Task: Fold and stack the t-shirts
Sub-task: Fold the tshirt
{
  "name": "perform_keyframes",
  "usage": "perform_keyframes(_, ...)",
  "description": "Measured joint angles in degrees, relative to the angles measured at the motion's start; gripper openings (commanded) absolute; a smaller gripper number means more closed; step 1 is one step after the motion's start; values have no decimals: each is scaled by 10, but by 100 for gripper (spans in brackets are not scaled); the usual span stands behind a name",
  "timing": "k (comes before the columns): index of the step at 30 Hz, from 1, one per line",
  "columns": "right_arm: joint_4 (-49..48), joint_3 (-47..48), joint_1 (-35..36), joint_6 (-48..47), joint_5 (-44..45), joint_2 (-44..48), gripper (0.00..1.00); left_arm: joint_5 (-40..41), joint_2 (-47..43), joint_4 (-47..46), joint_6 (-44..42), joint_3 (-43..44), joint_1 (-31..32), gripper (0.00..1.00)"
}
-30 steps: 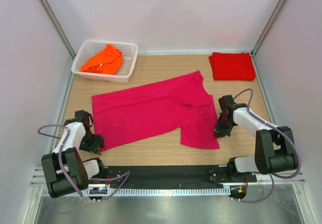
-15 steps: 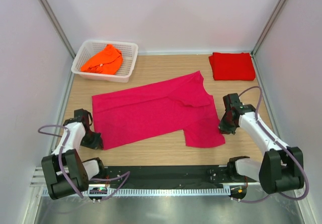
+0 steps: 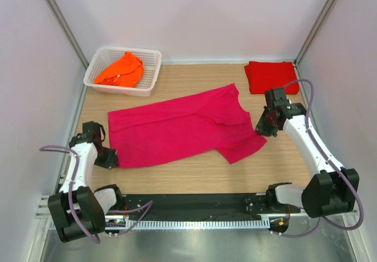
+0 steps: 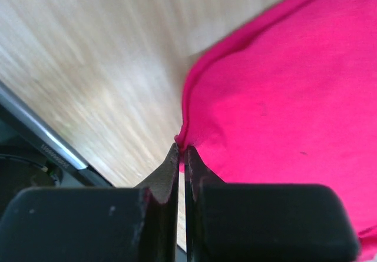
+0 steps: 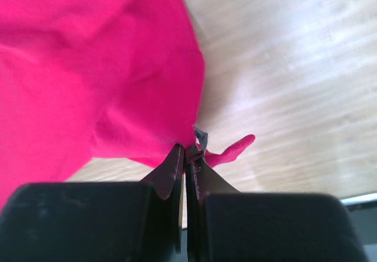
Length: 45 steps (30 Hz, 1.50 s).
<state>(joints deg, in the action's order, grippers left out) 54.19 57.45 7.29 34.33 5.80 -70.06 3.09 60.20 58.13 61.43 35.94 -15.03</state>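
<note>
The magenta-pink t-shirt (image 3: 182, 129) lies spread across the middle of the table. My left gripper (image 3: 111, 159) is shut on its near left corner (image 4: 184, 137) just above the table. My right gripper (image 3: 260, 128) is shut on the shirt's right edge (image 5: 189, 143) and holds that part lifted, with a small grey tag showing at the pinch. The red t-shirt (image 3: 271, 77) lies folded at the far right. The bright orange t-shirt (image 3: 121, 69) sits bunched in the basket.
The white lattice basket (image 3: 151, 76) stands at the far left. White walls close the table on three sides. A black rail (image 3: 188, 206) runs along the near edge between the arm bases.
My right gripper moved away from me and up, pulling the shirt's right flap back along the table. My left gripper shifted slightly farther with the left corner.
</note>
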Motion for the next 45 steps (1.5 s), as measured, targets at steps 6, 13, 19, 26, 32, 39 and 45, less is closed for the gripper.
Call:
perform_keyframes(6,-15,86,0,-28,-23,-66,1,8,58,-2,-36,109,3,0)
perform_keyframes(13,-26,175,1,-44,-49,-148,1,14,139,-15,-83,198,4,0)
perform_keyframes(19,-39,270,1,-48,-87,-213,1,14,220,-22,-128,254,4,0)
perform_keyframes(26,-50,362,1,-48,-116,-309,1,13,294,-37,-155,290,4,0)
perform_keyframes(32,-54,396,1,-48,-133,-366,1,11,341,-46,-167,315,4,0)
perform_keyframes(39,-58,437,0,-44,-141,-416,1,6,376,-52,-175,348,4,0)
perform_keyframes(45,-59,488,-2,-41,-149,-459,1,3,411,-57,-184,364,4,0)
